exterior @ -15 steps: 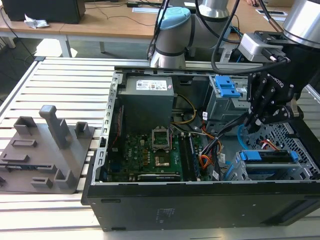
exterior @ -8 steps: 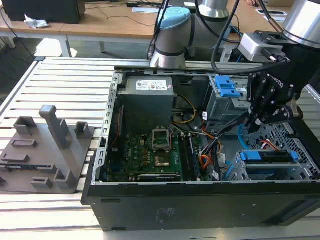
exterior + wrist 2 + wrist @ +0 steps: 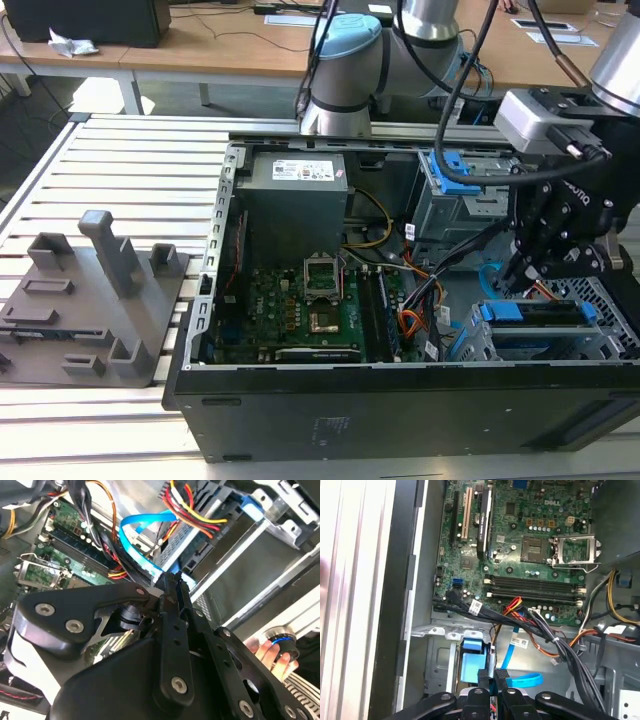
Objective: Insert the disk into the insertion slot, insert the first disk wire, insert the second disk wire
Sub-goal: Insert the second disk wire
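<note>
Your arm reaches in from the exterior view's right and bends down into the open case point(image 3: 200, 330), so the gripper point(image 3: 520, 268) hangs just above the slot point(image 3: 610, 345), near the case's front corner on that side. In both wrist views the fingers point(image 3: 492, 680) are pressed together, clenched on a small black connector point(image 3: 167, 580) at the end of the light blue wire point(image 3: 137, 522). That wire loops away over the case floor in the first wrist view.

The disk point(image 3: 530, 312) already lies in the slot, its blue caddy showing along the top of the grey cage. Behind it, toward the back of the case, stands the taller bay point(image 3: 455, 195) with its blue latch. A bundle of red, yellow and black wires point(image 3: 195, 510) runs to that area in the second wrist view.

Inside the case you also see the motherboard point(image 3: 300, 310) and the grey power supply point(image 3: 295, 200). Outside it, on the exterior view's left, a grey fixture point(image 3: 90, 300) rests on the slatted table point(image 3: 130, 160).

In the second wrist view, a person's fingers point(image 3: 267, 655) hold a round knob near the gripper's body.
</note>
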Controlling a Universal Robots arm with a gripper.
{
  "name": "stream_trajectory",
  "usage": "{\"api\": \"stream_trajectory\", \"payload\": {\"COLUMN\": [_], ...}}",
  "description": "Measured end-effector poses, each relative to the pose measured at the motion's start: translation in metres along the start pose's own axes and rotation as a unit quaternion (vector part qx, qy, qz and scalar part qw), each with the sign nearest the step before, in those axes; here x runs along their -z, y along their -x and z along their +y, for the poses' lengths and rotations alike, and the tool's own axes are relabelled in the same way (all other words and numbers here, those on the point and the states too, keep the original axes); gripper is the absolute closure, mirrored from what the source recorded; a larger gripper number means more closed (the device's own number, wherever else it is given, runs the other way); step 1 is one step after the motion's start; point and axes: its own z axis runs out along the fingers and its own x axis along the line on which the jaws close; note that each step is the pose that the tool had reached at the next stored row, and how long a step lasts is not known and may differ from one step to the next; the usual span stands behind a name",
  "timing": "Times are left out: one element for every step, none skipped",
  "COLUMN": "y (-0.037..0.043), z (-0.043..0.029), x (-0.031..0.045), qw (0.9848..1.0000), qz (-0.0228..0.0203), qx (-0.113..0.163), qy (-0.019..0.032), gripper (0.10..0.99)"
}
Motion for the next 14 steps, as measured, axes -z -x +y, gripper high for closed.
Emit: {"api": "stream_trajectory", "payload": {"y": [-0.0009, -0.0017, -0.0024, -0.0029, -0.0043, -0.0066, -0.0077, -0.0096, -0.0108, -0.0113, -0.012, -0.0126, -0.0129, -0.0131], "z": [-0.0021, -0.005, -0.0069, -0.0085, -0.0111, -0.0132, -0.0141, -0.0152, -0.0164, -0.0177, -0.0204, -0.0226, -0.0238, -0.0245], "x": [-0.0003, -0.0008, -0.0012, -0.0014, -0.0017, -0.0023, -0.0027, -0.0035, -0.0045, -0.0053, -0.0067, -0.0074, -0.0078, -0.0082], "qw": [1.0, 1.0, 1.0, 1.0, 1.0, 1.0, 0.9999, 0.9999, 0.9999, 0.9999, 0.9999, 0.9999, 0.9999, 0.9999], "qz": [-0.0014, -0.0044, -0.0064, -0.0076, -0.0089, -0.0097, -0.01, -0.0105, -0.0109, -0.0112, -0.0114, -0.0115, -0.0115, -0.0117], "qx": [0.0, 0.0, 0.0, 0.0, 0.0, 0.0, 0.0, 0.0, 0.0, 0.0, -0.001, -0.001, -0.001, -0.001], "qy": [0.0003, 0.0005, 0.0006, 0.0007, 0.0009, 0.0011, 0.0012, 0.0014, 0.0017, 0.002, 0.0026, 0.0031, 0.0033, 0.0035], "gripper": [0.925, 0.925, 0.925, 0.925, 0.925, 0.925, 0.925, 0.925, 0.925, 0.925, 0.925, 0.925, 0.925, 0.925]}}
